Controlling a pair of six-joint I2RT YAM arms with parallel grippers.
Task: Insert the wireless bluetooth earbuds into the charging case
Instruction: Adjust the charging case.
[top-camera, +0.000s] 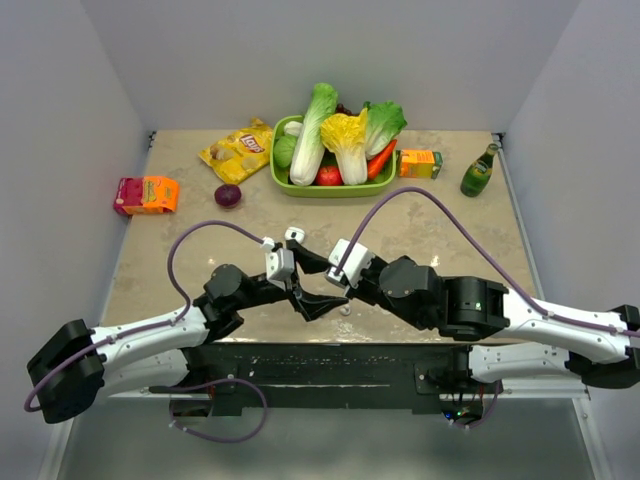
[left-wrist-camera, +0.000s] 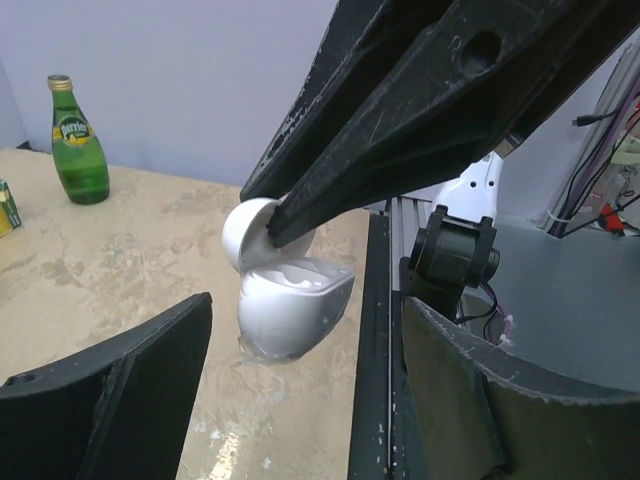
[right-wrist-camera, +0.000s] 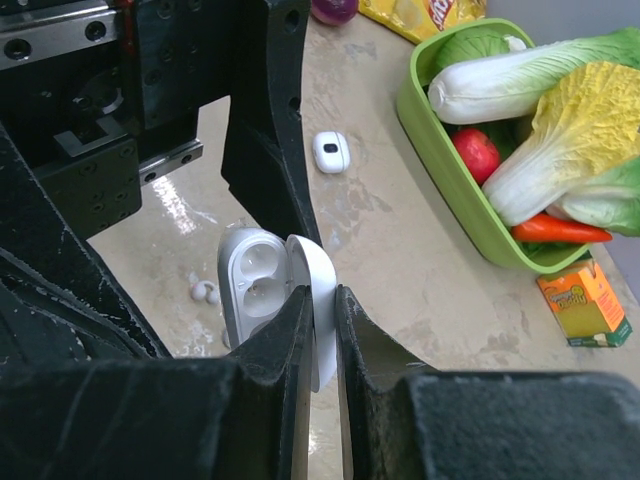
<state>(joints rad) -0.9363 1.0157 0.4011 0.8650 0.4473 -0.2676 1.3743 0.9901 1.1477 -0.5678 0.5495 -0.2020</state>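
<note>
White glossy plastic: the charging case (right-wrist-camera: 250, 285) is a small rounded shell, hinged open, with its lid (right-wrist-camera: 315, 290) swung back from the body. Both wells in the body are visible from the right wrist and both are empty. The left wrist view shows the same case (left-wrist-camera: 290, 310) as an egg-like body with the lid cap raised behind it.

The right gripper (right-wrist-camera: 320, 300) is clenched on the lid, one finger on each face, with the thin lid edge showing between them. From the left wrist the same two dark fingers (left-wrist-camera: 330, 190) come down from the upper right and meet on the lid cap.

The left gripper (left-wrist-camera: 305, 330) stands released. Its two fingers are spread wide to either side of the case body and neither touches it; the case sits in the gap ahead of them. From overhead the two grippers meet nose to nose near the front edge of the table (top-camera: 450, 230), and the case is hidden beneath them.

The earbuds (right-wrist-camera: 205, 291) lie loose on the tabletop as tiny white buds, well below the case and outside both sets of jaws. Their number cannot be made out. The case hangs well above the table.
</note>
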